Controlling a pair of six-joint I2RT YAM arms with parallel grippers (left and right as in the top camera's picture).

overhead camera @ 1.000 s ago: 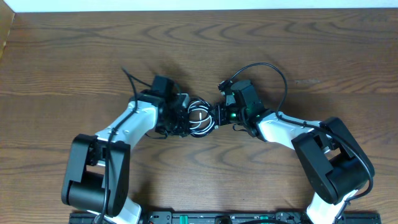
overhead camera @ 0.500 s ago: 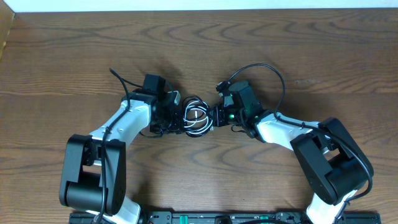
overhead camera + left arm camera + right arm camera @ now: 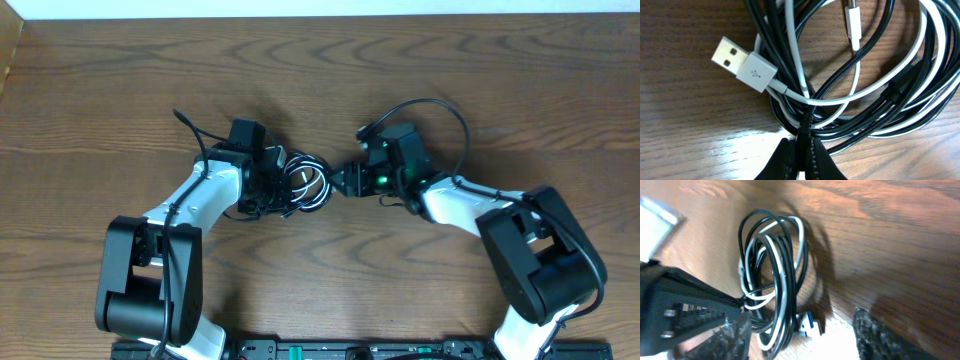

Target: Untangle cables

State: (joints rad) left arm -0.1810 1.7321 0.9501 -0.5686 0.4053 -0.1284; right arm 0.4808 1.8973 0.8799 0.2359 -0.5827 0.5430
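Observation:
The cables (image 3: 308,184), black and white cords coiled in one small bundle, lie on the wooden table between my two grippers. In the left wrist view the cables (image 3: 860,90) fill the frame, with a white USB plug (image 3: 747,67) at the upper left and a slim white plug (image 3: 852,25) at the top. My left gripper (image 3: 283,186) (image 3: 805,157) is shut on a black strand at the bundle's near edge. My right gripper (image 3: 343,182) (image 3: 800,325) stands open; the cables (image 3: 772,275) run past its left finger (image 3: 725,335), and a white-and-blue plug (image 3: 809,323) lies between the fingers.
Thick black wires (image 3: 190,128) fixed to the arms arch over the table: one loop behind the right wrist (image 3: 445,110), one behind the left wrist. A pale strip (image 3: 320,8) borders the table's far edge. Both arm bases (image 3: 150,290) (image 3: 545,270) stand near the front.
My right gripper has opened. The left gripper has pulled the bundle slightly left.

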